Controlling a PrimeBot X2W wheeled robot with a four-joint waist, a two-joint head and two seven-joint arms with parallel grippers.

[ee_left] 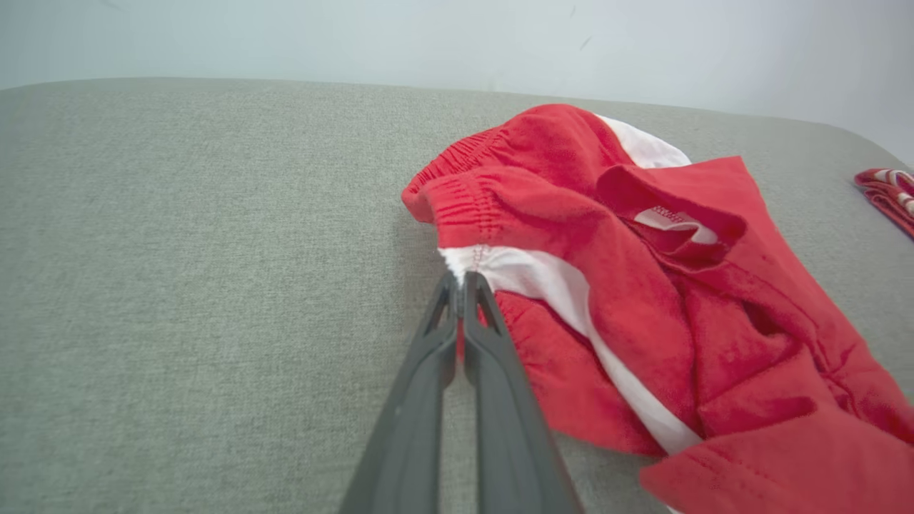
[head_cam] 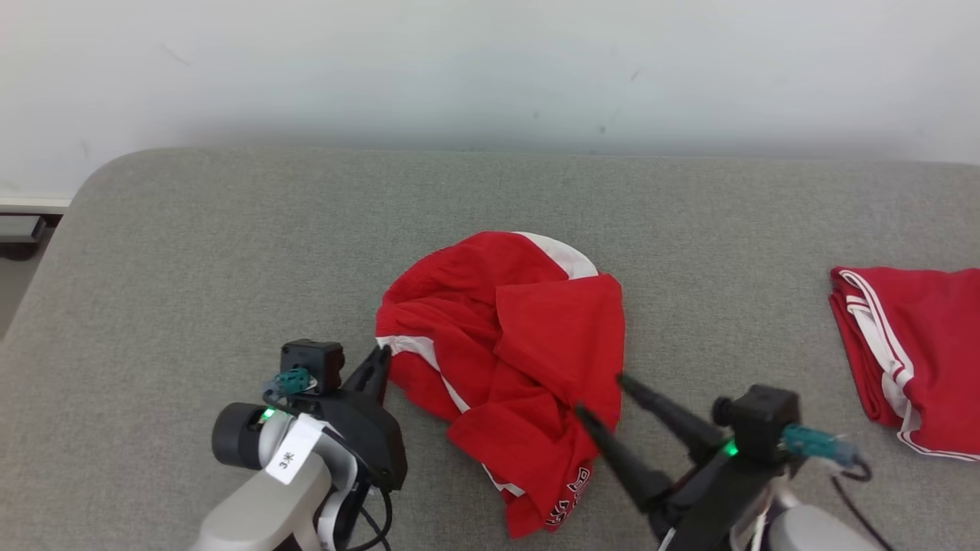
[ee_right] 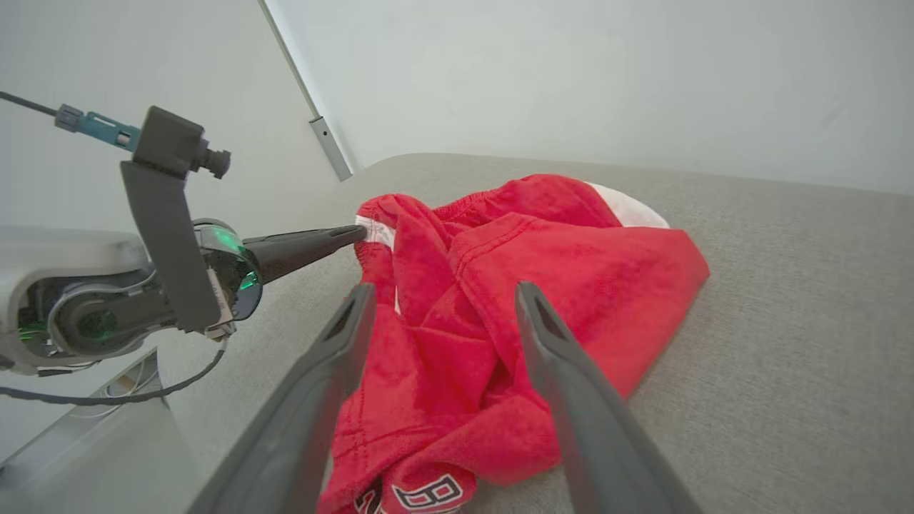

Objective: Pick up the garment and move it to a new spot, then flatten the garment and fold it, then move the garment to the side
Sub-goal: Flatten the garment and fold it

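- The garment (head_cam: pixel 505 344), red shorts with white side stripes, lies crumpled in a heap at the centre of the head view on the grey padded surface (head_cam: pixel 191 268); it is neither flattened nor folded
- Judged from this, the task is near its start: the pick-up is in hand, and the move to a new spot, the flattening, the folding and the shift to the side are all left to do
- The left gripper (head_cam: pixel 380 360), at the lower left of the head view, is clenched on the garment: in the left wrist view its two fingers meet on the white stripe at the waistband edge, on the heap's left side
- The right gripper (head_cam: pixel 601 398), at the lower right of the head view, stands spread wide and grasps nothing; its fingers point up and left, tips over the heap's lower right part
- In the right wrist view red cloth shows between the parted fingers; whether the tips touch it cannot be told
- Most of the heap rests on the surface, so it does not look lifted
- A second red garment (head_cam: pixel 911 360), folded flat, lies at the right edge of the head view, well apart from the heap
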